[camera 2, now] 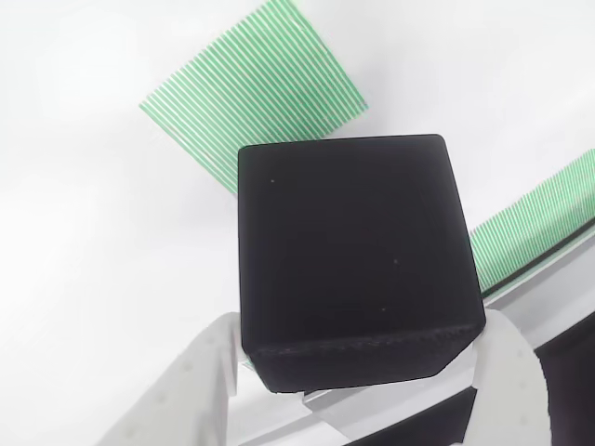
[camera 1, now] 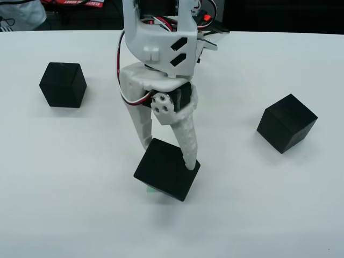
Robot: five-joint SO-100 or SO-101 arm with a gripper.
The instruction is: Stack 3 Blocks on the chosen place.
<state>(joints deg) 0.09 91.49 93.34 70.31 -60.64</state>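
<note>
In the view from the front, my gripper is shut on a black block at the table's middle. The block sits tilted between the two white fingers. A sliver of the green chosen place peeks out under the block's lower left edge. I cannot tell whether the block touches the table. In the view that rides on the gripper, the same block sits between the fingertips and covers one corner of the striped green square. A second block rests at the far left. A third rests at the right.
The white table has bare room in front and between the blocks. Dark clutter and cables line the far edge behind the arm. A green striped strip shows at the right of the gripper view.
</note>
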